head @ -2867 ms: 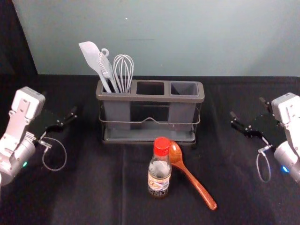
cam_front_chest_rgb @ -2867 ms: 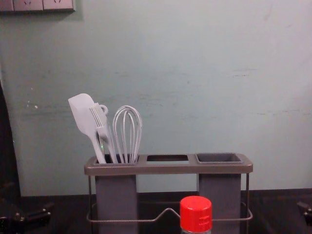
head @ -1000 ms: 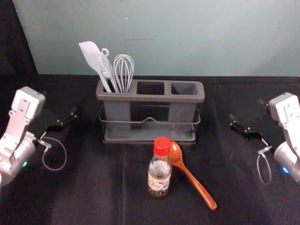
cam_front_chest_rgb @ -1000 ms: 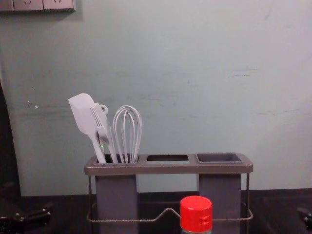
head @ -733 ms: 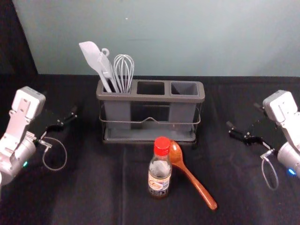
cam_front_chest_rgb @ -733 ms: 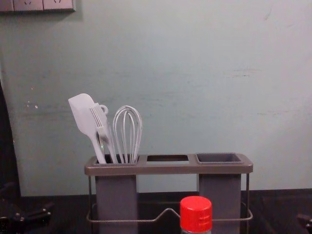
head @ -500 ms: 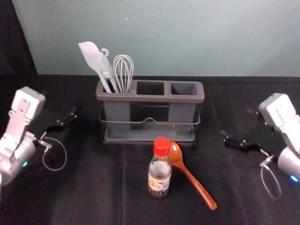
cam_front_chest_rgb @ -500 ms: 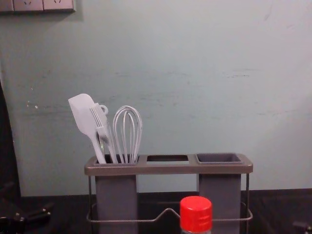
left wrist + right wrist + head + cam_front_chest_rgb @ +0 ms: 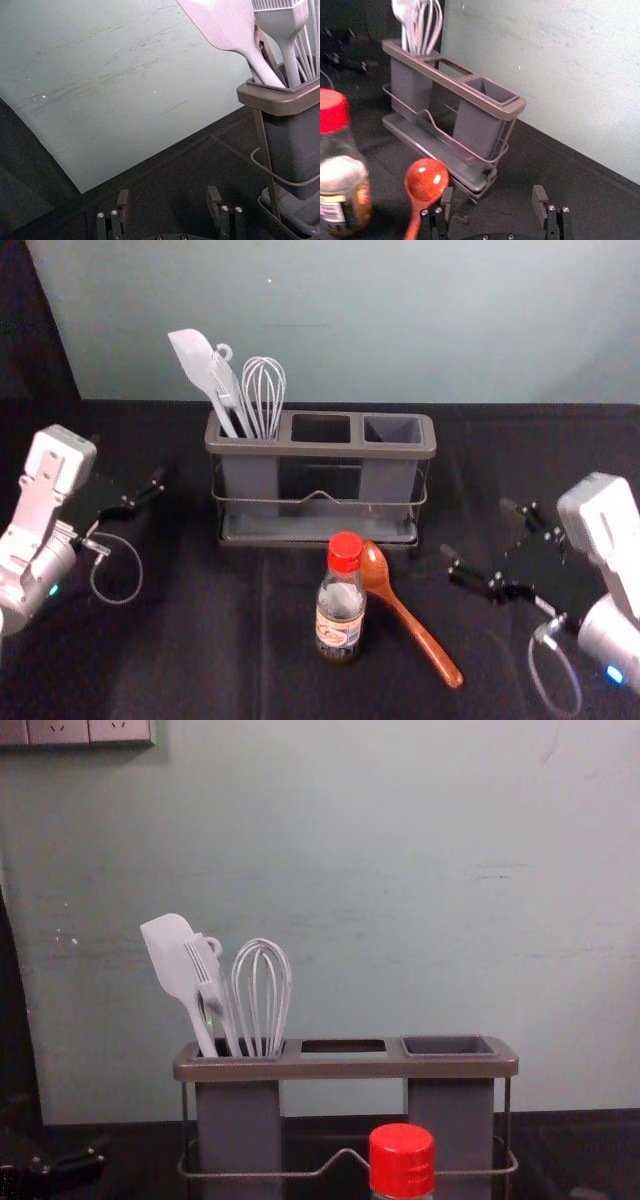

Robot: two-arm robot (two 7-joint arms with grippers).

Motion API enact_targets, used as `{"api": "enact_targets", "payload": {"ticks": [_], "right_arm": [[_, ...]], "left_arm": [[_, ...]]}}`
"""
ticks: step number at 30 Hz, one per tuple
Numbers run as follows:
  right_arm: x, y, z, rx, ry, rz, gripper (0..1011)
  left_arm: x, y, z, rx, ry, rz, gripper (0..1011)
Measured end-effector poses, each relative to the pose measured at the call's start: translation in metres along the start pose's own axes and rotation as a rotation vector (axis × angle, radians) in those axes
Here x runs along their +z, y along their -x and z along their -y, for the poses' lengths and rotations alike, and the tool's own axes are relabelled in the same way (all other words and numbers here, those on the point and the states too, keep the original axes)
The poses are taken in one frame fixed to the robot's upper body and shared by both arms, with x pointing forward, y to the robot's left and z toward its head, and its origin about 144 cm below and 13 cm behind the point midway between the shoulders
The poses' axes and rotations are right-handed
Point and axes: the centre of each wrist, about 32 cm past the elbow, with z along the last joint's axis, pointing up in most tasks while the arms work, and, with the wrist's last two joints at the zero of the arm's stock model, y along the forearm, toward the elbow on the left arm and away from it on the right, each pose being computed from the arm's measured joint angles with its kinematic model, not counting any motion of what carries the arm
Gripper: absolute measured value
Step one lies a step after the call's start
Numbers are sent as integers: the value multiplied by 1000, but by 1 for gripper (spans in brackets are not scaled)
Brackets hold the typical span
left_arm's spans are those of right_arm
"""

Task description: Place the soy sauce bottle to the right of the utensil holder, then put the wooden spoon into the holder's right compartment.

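The soy sauce bottle (image 9: pixel 341 602), red-capped, stands upright in front of the utensil holder (image 9: pixel 320 448). Beside it on its right lies the wooden spoon (image 9: pixel 412 628), bowl toward the holder and handle slanting to the front right. The holder's right compartment (image 9: pixel 393 430) has nothing in it. My right gripper (image 9: pixel 482 540) is open, to the right of the spoon and holder; in the right wrist view the right gripper (image 9: pixel 492 200) has nothing between its fingers. My left gripper (image 9: pixel 140 490) is parked open left of the holder, and in the left wrist view the left gripper (image 9: pixel 169 200) holds nothing.
A white spatula (image 9: pixel 205 368), a brush and a whisk (image 9: pixel 263 398) stand in the holder's left compartment. Behind the dark cloth-covered table (image 9: pixel 190 660) rises a pale wall (image 9: pixel 400 320). A socket panel (image 9: pixel 88 730) is at the chest view's upper left.
In the head view my right gripper has moved left and toward the front, nearer the spoon. The left arm, bottle, spoon and holder have stayed in place.
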Motion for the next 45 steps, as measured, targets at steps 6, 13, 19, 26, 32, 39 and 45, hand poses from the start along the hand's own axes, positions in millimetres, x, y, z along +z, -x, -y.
{"api": "enact_targets", "payload": {"ticks": [6, 13, 19, 26, 32, 39, 45], "right_arm": [[-4, 23, 15, -3, -66, -48, 1003], [-2, 43, 23, 5, -103, -72, 1002], [1, 63, 24, 24, -131, -111, 1003], [2, 84, 14, 35, -173, -142, 1002], [6, 101, 2, 17, -200, -138, 1002], [9, 119, -12, -24, -230, -151, 1002], [13, 131, -23, -21, -246, -167, 1002]], "left_arm": [[0, 0, 0, 0, 0, 0, 1000], [0, 0, 0, 0, 0, 0, 1000], [0, 0, 0, 0, 0, 0, 1000], [0, 0, 0, 0, 0, 0, 1000], [0, 0, 0, 0, 0, 0, 1000], [0, 0, 0, 0, 0, 0, 1000], [0, 0, 0, 0, 0, 0, 1000]]}}
